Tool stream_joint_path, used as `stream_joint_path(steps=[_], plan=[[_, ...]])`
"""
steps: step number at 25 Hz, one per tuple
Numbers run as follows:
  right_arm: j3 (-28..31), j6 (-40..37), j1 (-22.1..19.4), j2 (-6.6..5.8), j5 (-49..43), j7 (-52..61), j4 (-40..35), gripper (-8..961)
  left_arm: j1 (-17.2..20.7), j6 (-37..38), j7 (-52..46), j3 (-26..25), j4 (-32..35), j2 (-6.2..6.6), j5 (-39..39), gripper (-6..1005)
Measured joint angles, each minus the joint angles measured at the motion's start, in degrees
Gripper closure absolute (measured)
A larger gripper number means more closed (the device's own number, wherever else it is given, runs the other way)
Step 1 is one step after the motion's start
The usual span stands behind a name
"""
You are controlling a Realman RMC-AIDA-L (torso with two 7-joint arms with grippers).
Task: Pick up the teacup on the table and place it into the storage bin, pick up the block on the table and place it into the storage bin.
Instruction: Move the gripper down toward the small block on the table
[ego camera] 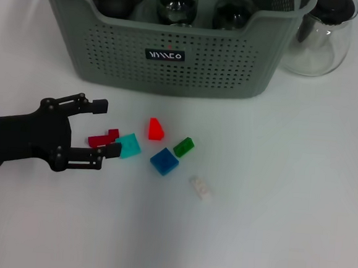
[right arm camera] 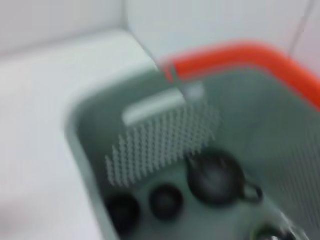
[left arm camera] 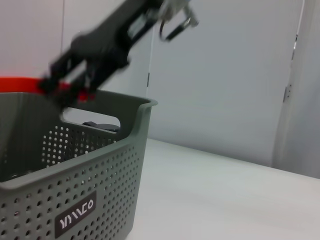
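A clear glass pitcher [ego camera: 320, 39] stands on the white table [ego camera: 284, 210], just beside the basket.

At the head view's left edge, the left gripper [ego camera: 105, 128] is matte black, with linked bars and round pivot screws; square fingertip pads [ego camera: 99, 106]; a silver fitting and thin cable behind.

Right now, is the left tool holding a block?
No, the left tool is open above the table, with the dark red block lying below its fingers, not gripped.
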Motion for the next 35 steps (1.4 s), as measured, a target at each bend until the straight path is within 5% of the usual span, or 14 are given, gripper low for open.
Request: stream_joint_path(steps=[8, 15, 19, 26, 27, 35], plan=[[3.8, -19.9, -13.5, -2.72, 19.5, -7.6, -23.3, 299, 0.3, 0.6, -0.1, 0.0, 0.0, 0.07, 0.0, 114], [4.8, -39.1, -15.9, -5.02, 26.1, -16.2, -21.2, 299, 0.1, 0.6, -1.3, 0.0, 0.0, 0.17, 0.0, 114], [0.5, -41.8, -13.4, -4.11, 18.2, -20.2, -15.2, 293, 0.1, 0.4, -2.5, 0.0, 0.0, 0.16, -0.3, 114], [-8.3, -31.7, -6.2, 0.39, 3.0, -25.9, -1.4, 247, 0.4, 0.0, -4.2, -1.0, -0.3, -0.26, -0.4, 113], [-13.6, -26.8, -4.5, 0.66, 3.4, -26.4, 3.0, 240, 0.5, 0.0, -4.2, -1.2, -0.4, -0.32, -0.4, 113], [-28.1, -17.6, -3.0, 0.82, 10.6, -26.9, 7.0, 186, 1.3, -0.4, -4.4, -2.8, -0.7, -0.97, -0.2, 113]])
